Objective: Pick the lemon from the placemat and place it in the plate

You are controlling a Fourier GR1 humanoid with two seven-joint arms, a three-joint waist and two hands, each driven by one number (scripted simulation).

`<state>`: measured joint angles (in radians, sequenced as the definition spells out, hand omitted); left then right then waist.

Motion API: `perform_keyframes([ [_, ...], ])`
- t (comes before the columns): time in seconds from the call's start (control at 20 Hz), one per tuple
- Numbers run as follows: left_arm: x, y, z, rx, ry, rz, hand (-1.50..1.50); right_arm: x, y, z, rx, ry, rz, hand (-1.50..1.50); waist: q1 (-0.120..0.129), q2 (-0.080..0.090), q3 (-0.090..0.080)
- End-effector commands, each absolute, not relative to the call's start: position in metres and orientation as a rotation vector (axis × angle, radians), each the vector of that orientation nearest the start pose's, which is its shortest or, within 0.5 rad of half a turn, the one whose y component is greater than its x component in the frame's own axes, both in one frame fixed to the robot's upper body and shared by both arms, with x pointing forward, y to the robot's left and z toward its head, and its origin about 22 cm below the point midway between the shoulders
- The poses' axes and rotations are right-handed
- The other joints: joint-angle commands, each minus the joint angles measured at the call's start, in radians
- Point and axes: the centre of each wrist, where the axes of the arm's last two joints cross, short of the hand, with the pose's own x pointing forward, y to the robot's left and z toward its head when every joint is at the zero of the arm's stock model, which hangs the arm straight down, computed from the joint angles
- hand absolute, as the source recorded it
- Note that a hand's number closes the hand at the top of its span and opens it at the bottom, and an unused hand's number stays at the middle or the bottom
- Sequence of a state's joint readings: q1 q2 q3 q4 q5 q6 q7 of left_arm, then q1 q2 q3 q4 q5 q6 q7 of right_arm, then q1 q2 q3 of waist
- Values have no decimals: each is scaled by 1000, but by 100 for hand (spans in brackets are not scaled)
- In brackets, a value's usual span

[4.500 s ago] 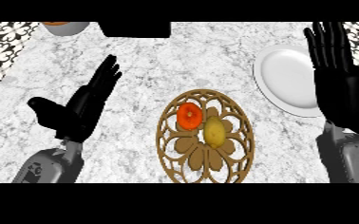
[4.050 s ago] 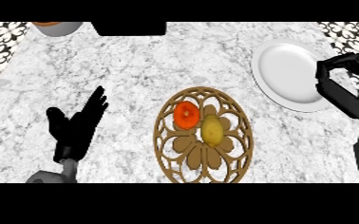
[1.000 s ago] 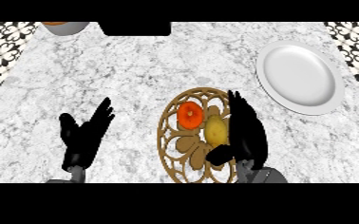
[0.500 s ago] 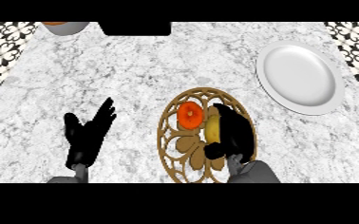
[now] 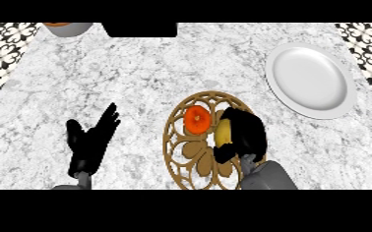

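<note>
Lemon (image 5: 224,132) — on the placemat (image 5: 190,169), beside an orange fruit (image 5: 197,119), right hand (image 5: 245,132) curled round it. Plate (image 5: 309,78) well apart. Left hand (image 5: 90,141) — fingers straight, over the counter (image 5: 131,69).

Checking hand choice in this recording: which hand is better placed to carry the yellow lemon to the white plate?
Right. The right hand is curled round the yellow lemon on the round wooden placemat, nearer the white round plate; the open left hand rests far off.

The marble counter (image 5: 145,73) carries a round wooden placemat (image 5: 190,152) at its near edge, a white plate (image 5: 309,81) toward its right edge, and a bowl (image 5: 67,28) in its far left corner.
</note>
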<state>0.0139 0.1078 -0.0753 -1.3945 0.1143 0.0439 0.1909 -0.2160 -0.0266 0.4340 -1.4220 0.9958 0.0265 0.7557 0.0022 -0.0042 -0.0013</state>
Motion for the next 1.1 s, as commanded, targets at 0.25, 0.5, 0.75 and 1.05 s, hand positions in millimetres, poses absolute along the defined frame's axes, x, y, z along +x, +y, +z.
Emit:
perform_keyframes([
  [0.25, 230, 247, -42, 23, -1186, 10, 0, 159, -122, -20, -553, -1296, 1418, 150, -13, -6, 3],
  [0.5, 242, 253, -35, 34, -1188, 9, 0, 147, -155, 32, -604, -1741, 1170, 150, -35, -3, 3],
  [0.75, 216, 247, -48, 13, -1182, 11, 0, 124, -180, 59, -687, -1842, 915, 150, -18, 0, 2],
  [1.05, 223, 242, -48, 23, -1176, 0, 0, 132, -211, 68, -698, -1840, 580, 150, -12, 3, 2],
])
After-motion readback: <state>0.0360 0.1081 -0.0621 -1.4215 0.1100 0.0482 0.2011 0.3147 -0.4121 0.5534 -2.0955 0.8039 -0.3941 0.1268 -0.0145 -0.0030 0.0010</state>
